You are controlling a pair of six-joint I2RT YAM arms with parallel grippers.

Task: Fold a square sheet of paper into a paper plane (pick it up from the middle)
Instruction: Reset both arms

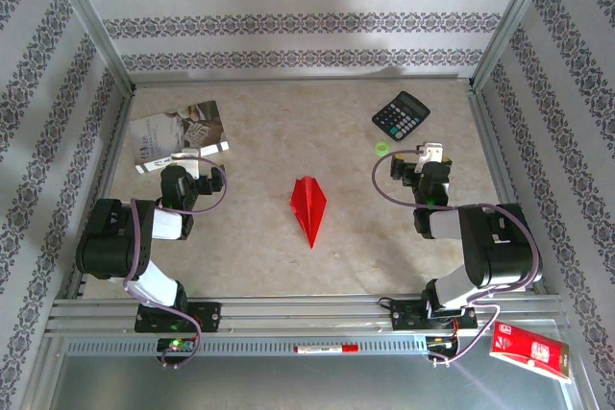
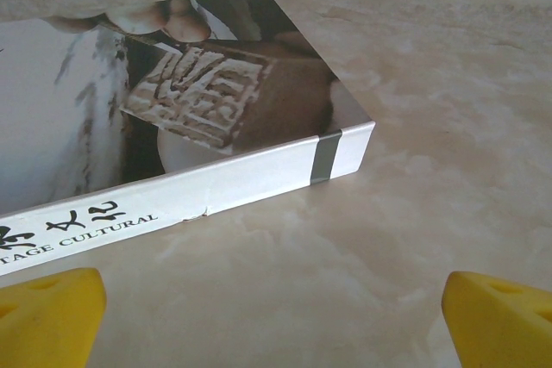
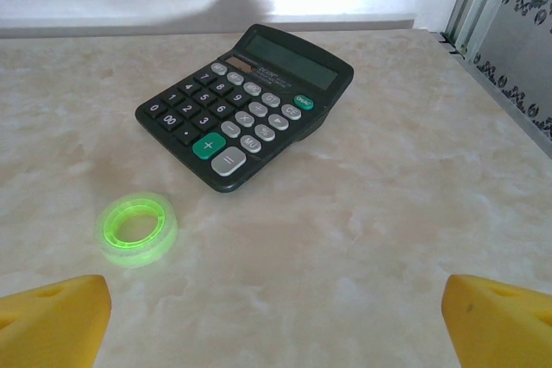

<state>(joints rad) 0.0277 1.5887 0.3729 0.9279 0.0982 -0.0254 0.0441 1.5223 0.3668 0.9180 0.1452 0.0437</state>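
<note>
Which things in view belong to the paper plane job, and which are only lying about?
Belongs to the job:
- paper plane, already folded

Just lying about:
- calculator
- green tape ring
- booklet
- red packet

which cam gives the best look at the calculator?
Right wrist: the calculator sits close and large, keys and display clear. Top external shows it small, toward the far right, near the green tape ring.
</note>
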